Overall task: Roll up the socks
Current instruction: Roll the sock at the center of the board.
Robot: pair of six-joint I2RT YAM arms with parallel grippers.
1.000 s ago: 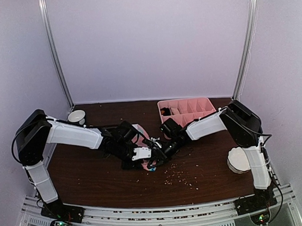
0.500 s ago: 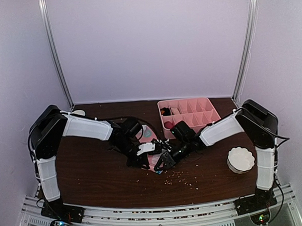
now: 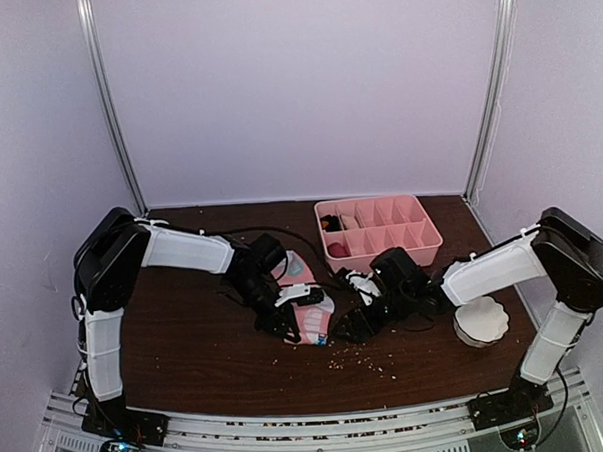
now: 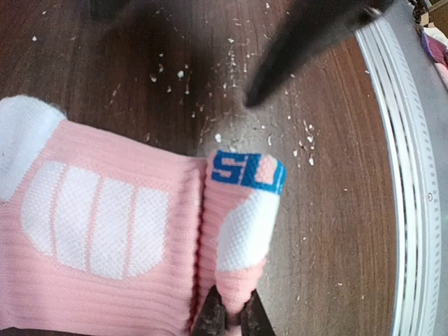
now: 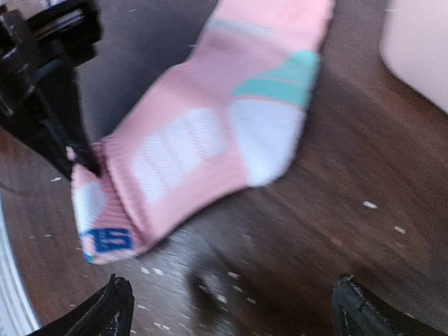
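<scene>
Your left claw is clenching the folded near end of the pink sock. Your right claw is hanging released just right of it, apart. The sock is lying flat on the bench, pointing lengthwise away from the left claw.

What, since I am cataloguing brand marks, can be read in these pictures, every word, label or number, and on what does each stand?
"SU": white letters on a blue patch at the folded end of the pink sock, left wrist view; any further letters curve out of sight.
The same patch in the right wrist view: too blurred to read.
Top view: too small to read. No other text shows.
</scene>
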